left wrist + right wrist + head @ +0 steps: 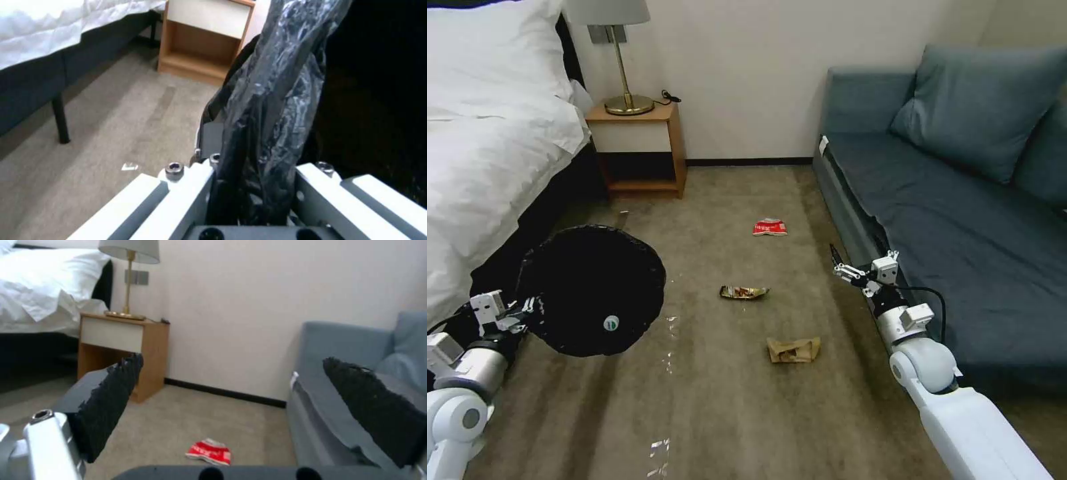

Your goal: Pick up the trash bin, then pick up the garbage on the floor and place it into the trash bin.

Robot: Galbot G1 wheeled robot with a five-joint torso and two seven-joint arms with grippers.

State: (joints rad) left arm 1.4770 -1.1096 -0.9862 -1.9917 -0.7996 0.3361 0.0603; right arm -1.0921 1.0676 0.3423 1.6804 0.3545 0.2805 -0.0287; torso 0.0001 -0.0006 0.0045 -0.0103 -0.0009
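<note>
My left gripper [520, 312] is shut on the rim of the trash bin [594, 290], a round bin lined with a black bag, held off the carpet at the left. In the left wrist view the crinkled black bag [267, 100] is pinched in the left gripper [256, 163]. A small white-and-green round piece [612, 323] lies inside the bin. Garbage lies on the floor: a red-and-white packet [770, 227] [209, 451], a dark snack wrapper [744, 292] and a crumpled brown paper bag [793, 349]. My right gripper [837, 261] [242, 400] hangs open by the sofa edge, holding nothing.
A bed with white sheets [487, 133] stands at the left. A wooden nightstand [639, 150] with a lamp [620, 60] is at the back wall. A blue sofa [960, 220] runs along the right. Small shiny scraps [658, 448] dot the carpet.
</note>
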